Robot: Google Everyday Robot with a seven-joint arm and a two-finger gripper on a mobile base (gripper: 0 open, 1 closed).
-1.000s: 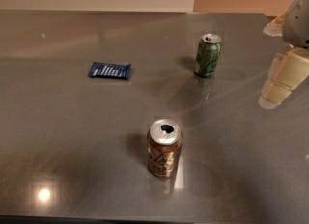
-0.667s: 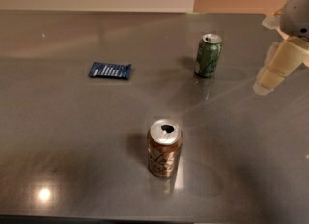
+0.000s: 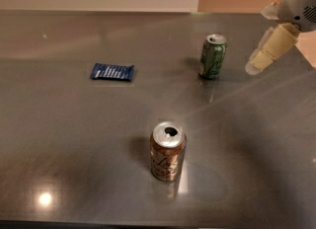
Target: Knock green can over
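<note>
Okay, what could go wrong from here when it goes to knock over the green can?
The claw hangs to the right of the upright green can, not touching it. A push landing low might just slide the can across the smooth table rather than tip it. Once tipped, the can could roll left toward the blue packet. A wide swing might also hit the brown can, though that stands well apart, nearer the camera.

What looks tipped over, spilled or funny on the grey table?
Nothing stands out. The green aluminium can and the brown copper-coloured can both stand upright with no spill, the flat blue wrapper lies on the grey table, and the gripper hangs right of the green can, apart from it.
</note>
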